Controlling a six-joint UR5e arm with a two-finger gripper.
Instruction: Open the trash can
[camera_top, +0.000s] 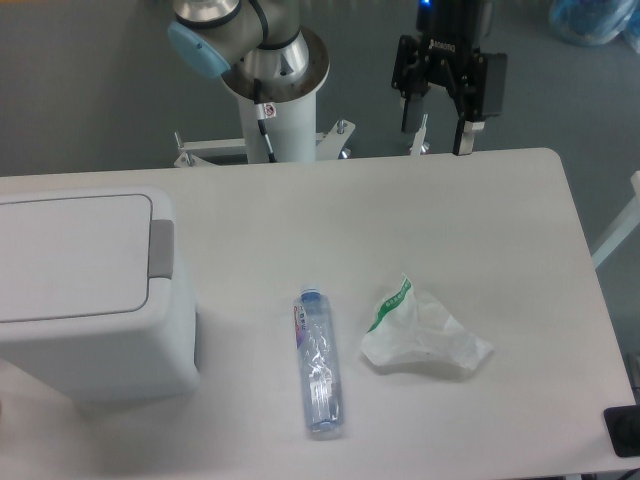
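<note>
The trash can (85, 300) is a large white boxy bin at the left of the table. Its flat lid lies shut, with a grey push tab (161, 248) on its right edge. My gripper (437, 133) hangs over the table's far edge, well to the right of the can and not touching anything. Its two fingers stand apart, open, with nothing between them.
A clear plastic bottle (319, 363) with a blue cap lies near the table's front middle. A crumpled white plastic bag (420, 335) with green print sits to its right. The arm's white base column (278, 110) stands behind the far edge.
</note>
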